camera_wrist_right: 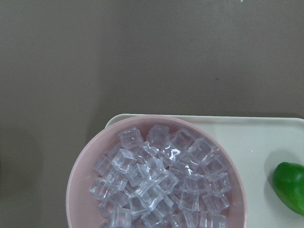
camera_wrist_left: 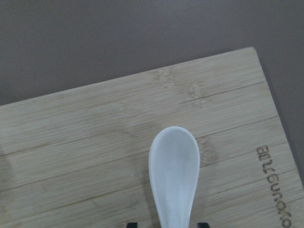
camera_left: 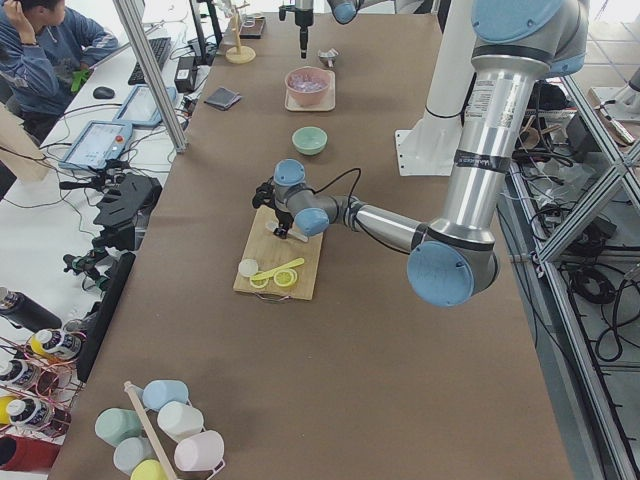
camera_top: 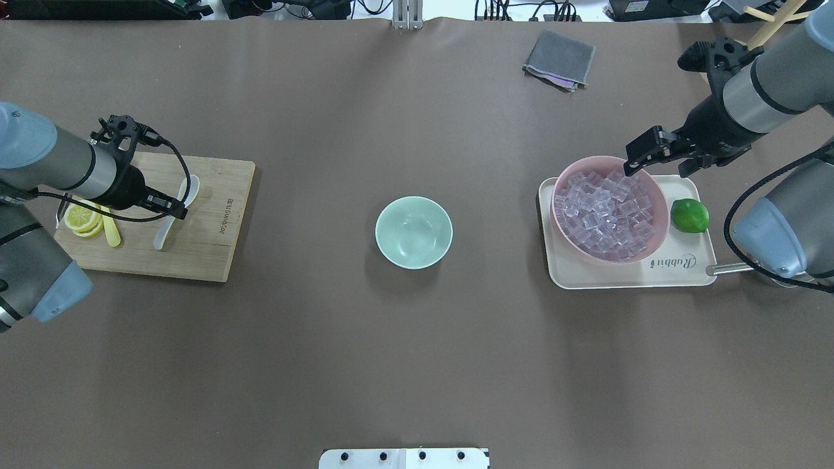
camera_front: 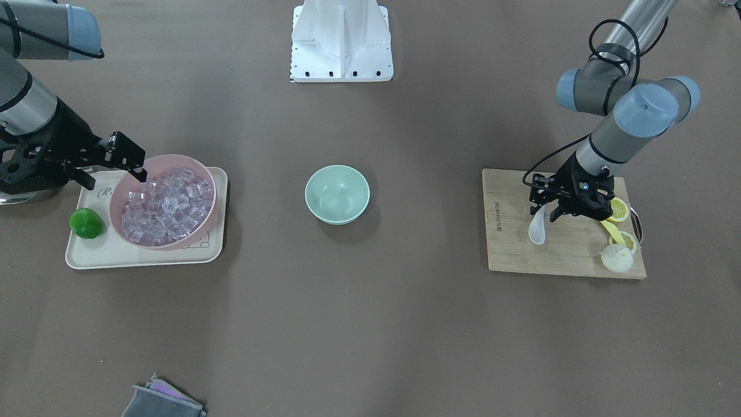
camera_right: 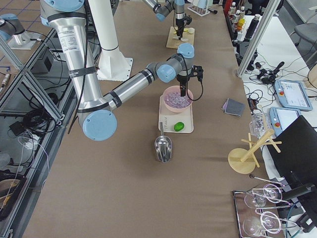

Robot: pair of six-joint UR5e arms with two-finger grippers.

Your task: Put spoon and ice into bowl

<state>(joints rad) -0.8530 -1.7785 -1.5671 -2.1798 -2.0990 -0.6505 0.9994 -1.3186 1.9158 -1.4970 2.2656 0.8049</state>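
The translucent white spoon [camera_front: 537,230] lies on a wooden cutting board [camera_front: 567,255], scoop pointing away from the robot; it also shows in the overhead view [camera_top: 191,187] and the left wrist view [camera_wrist_left: 174,161]. My left gripper [camera_front: 543,215] is low over the board, open, its fingertips on either side of the spoon's handle. The mint-green bowl [camera_top: 414,232] stands empty at the table's middle. Many clear ice cubes [camera_top: 606,212] fill a pink bowl [camera_wrist_right: 76,190]. My right gripper [camera_top: 655,171] hangs open and empty over that bowl's far rim.
The pink bowl sits on a cream tray [camera_top: 625,277] with a green lime [camera_top: 689,215]. Lemon slices [camera_top: 81,217] and a yellow utensil [camera_top: 111,231] lie on the board. A steel scoop [camera_right: 163,146] lies beside the tray. A grey cloth [camera_top: 560,60] lies at the far side.
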